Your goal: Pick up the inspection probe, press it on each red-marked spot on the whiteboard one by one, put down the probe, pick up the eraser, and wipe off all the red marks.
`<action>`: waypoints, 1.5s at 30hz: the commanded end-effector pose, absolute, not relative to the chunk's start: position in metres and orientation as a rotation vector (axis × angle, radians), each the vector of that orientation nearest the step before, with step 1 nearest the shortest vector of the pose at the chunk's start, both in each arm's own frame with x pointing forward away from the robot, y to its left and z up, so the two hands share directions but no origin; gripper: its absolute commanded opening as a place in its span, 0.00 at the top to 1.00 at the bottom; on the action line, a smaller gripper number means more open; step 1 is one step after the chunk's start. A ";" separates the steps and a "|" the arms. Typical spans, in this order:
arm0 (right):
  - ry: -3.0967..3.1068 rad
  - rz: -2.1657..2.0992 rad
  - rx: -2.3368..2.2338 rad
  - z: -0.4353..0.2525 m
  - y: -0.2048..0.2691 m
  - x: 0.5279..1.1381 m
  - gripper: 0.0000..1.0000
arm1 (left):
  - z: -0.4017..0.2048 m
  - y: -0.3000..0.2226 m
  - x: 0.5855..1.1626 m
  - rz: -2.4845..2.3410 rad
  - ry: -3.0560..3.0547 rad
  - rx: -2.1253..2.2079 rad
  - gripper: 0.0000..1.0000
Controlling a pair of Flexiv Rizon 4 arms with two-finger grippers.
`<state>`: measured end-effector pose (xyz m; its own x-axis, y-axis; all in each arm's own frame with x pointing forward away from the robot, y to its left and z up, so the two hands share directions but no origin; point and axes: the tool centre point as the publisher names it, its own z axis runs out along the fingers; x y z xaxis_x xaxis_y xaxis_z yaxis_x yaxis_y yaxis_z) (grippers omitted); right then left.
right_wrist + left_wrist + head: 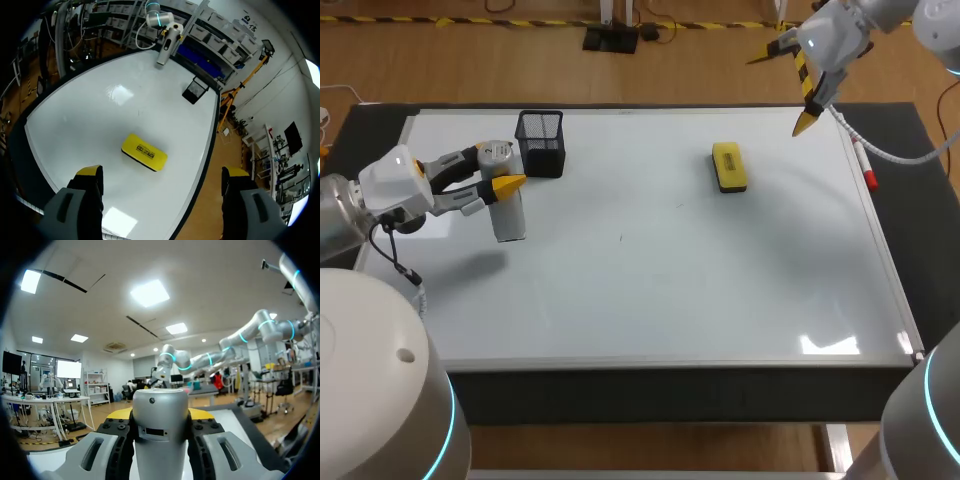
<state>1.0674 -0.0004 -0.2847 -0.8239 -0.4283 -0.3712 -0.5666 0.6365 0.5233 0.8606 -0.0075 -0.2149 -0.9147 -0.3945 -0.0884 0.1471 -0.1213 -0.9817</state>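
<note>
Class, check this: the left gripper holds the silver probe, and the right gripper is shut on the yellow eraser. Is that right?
No. The right gripper is open; the yellow eraser lies on the whiteboard ahead of it, as the right wrist view shows. The left gripper does hold the silver probe.

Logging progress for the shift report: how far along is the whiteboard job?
Done: the silver cylindrical probe is picked up, clamped in the left jaws over the whiteboard. In hand: pressing spots, though I can make out no red marks. Left: setting the probe down, then wiping; the yellow block eraser lies untouched on the board, right jaws open, clear of it.
</note>
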 end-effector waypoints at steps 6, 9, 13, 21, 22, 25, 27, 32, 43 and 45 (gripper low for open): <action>2.629 0.961 -0.766 -0.261 -0.009 1.070 0.00 | -0.214 -0.007 0.860 -2.095 1.798 -0.273 1.00; 2.629 0.961 -0.766 -0.261 -0.009 1.070 0.00 | -0.214 -0.007 0.860 -2.095 1.798 -0.273 1.00; 2.629 0.961 -0.766 -0.261 -0.009 1.070 0.00 | -0.214 -0.007 0.860 -2.095 1.798 -0.273 1.00; 2.629 0.961 -0.766 -0.261 -0.009 1.070 0.00 | -0.214 -0.007 0.860 -2.095 1.798 -0.273 1.00; 2.629 0.961 -0.766 -0.261 -0.009 1.070 0.00 | -0.214 -0.007 0.860 -2.095 1.798 -0.273 1.00; 2.629 0.961 -0.766 -0.261 -0.009 1.070 0.00 | -0.214 -0.008 0.858 -2.109 1.797 -0.269 1.00; 2.629 0.961 -0.766 -0.261 -0.009 1.070 0.00 | -0.212 -0.008 0.856 -2.118 1.818 -0.248 1.00; 2.629 0.961 -0.766 -0.261 -0.009 1.070 0.00 | -0.192 -0.006 0.865 -2.168 1.841 -0.165 1.00; 2.629 0.961 -0.766 -0.261 -0.009 1.070 0.00 | -0.151 0.006 0.915 -2.290 1.830 -0.024 1.00; 2.629 0.961 -0.766 -0.261 -0.009 1.070 0.00 | -0.144 0.004 0.926 -2.294 1.839 0.008 1.00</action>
<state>1.0703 -0.0090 -0.2616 -0.8349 -0.3900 -0.3884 -0.5487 0.6456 0.5312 0.9022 0.0054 -0.1459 -0.9592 -0.2628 -0.1040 0.1614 -0.2070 -0.9649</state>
